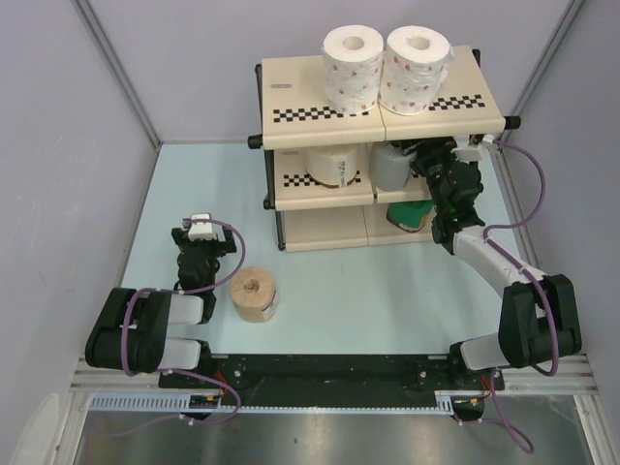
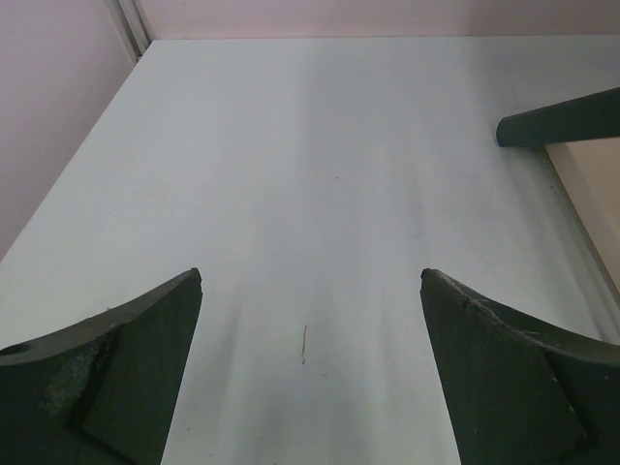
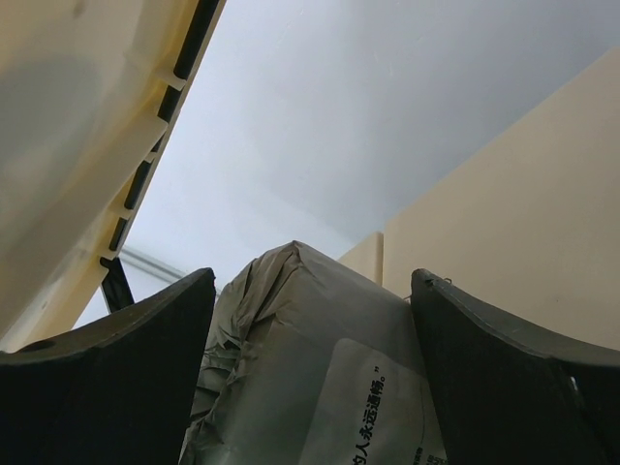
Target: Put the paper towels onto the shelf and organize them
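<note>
Right claw (image 3: 312, 281) reaches into the middle tier of the shelf (image 1: 291, 73) and is open around the grey roll (image 3: 310, 368). Its two dark fingers (image 3: 116, 378) are on either side of the roll's crumpled wrapper, on which a pale label (image 3: 378, 407) with printed characters shows. Seen from above, that roll sits near the middle of the middle tier, just beside the cream roll (image 1: 332, 165) on the same level. Two white rolls with red dots (image 1: 386, 70) stand upright and touching on the top tier, behind the checkered strip. The green roll (image 1: 407, 215) lies on the lowest tier, partly hidden under the middle tier. The tan-brown roll (image 1: 254, 294) stands upright on the pale blue tabletop (image 1: 368, 291), centre hole upward, in front of the shelf and well apart from it. Near that roll on its left, the left claw (image 2: 310, 276) hangs low over the tabletop with its fingers spread wide and only bare surface between them. It touches neither the roll nor the shelf. A black frame tube (image 2: 557, 121) and a beige panel edge of the shelf show at the right of its wrist view.
</note>
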Controlling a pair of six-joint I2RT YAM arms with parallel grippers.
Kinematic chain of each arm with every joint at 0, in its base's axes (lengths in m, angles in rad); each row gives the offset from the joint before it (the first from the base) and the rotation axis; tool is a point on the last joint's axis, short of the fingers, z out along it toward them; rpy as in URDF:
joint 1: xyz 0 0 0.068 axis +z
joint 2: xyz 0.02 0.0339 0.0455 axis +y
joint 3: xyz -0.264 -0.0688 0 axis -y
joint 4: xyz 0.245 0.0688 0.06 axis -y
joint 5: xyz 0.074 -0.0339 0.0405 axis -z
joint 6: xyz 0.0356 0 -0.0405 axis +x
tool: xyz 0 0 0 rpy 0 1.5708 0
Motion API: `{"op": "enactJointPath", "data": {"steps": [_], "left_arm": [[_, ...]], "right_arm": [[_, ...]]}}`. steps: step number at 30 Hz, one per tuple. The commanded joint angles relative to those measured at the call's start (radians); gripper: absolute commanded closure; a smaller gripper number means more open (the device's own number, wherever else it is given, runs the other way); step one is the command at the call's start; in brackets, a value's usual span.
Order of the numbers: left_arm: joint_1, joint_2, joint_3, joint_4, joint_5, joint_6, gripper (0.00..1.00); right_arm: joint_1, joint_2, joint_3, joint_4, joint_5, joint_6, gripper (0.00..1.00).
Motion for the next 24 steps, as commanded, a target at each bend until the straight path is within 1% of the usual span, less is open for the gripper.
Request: {"op": "enactJointPath", "data": {"steps": [1, 3, 7, 11, 17, 20, 21, 23, 24], "left_arm": [[0.004, -0.015, 0.012, 0.037, 0.021, -0.006, 0.00], [0.004, -0.013, 0.012, 0.037, 0.021, -0.005, 0.00], [0.004, -0.013, 0.012, 0.037, 0.021, -0.005, 0.00], [0.004, -0.015, 0.012, 0.039, 0.021, -0.005, 0.00], [0.004, -0.015, 0.012, 0.039, 0.021, -0.005, 0.00], [0.004, -0.016, 0.012, 0.037, 0.021, -0.005, 0.00], [0.004, -0.013, 0.012, 0.037, 0.021, -0.006, 0.00], [0.004, -0.013, 0.012, 0.037, 0.021, -0.005, 0.00], [0.004, -0.013, 0.012, 0.036, 0.021, -0.008, 0.00]], "right_arm": [[0.030, -0.012, 0.015, 0.046, 0.088, -0.004, 0.14], [0.034, -0.015, 0.004, 0.053, 0.108, -0.006, 0.13], [0.031, -0.050, -0.039, 0.135, 0.162, -0.026, 0.12], [0.027, -0.125, -0.067, 0.139, 0.188, -0.065, 0.12], [0.014, -0.280, -0.122, 0.043, 0.199, -0.095, 0.12], [0.019, -0.360, -0.145, -0.054, 0.196, -0.121, 0.12], [0.024, -0.379, -0.145, -0.119, 0.188, -0.127, 0.12], [0.042, -0.421, -0.145, -0.184, 0.174, -0.160, 0.13], [0.054, -0.433, -0.146, -0.247, 0.173, -0.174, 0.14]]}}
